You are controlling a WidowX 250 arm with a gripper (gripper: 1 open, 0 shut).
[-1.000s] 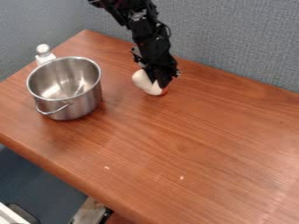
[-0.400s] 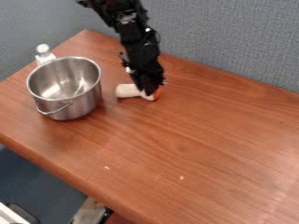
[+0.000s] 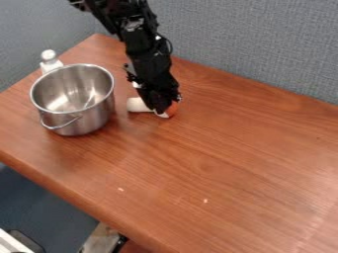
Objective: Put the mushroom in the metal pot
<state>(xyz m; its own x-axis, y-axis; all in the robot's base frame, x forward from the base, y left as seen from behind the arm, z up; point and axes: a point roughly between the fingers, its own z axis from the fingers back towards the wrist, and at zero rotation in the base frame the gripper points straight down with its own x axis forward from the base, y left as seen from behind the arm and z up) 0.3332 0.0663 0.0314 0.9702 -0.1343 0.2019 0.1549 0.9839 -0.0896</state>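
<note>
Mushroom [image 3: 145, 105] lies under the tool [image 3: 160, 103], partly hidden.

You see the mushroom [image 3: 144, 102] lying on its side, cream stem pointing left, orange-red cap mostly hidden, just right of the shiny, upright, empty metal pot [image 3: 73, 97].

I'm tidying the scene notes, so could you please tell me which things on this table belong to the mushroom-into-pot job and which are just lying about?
Belongs to the job:
- mushroom, lying on the table under the gripper
- metal pot, just left of it

Just lying about:
- small white bottle, behind the pot
</note>
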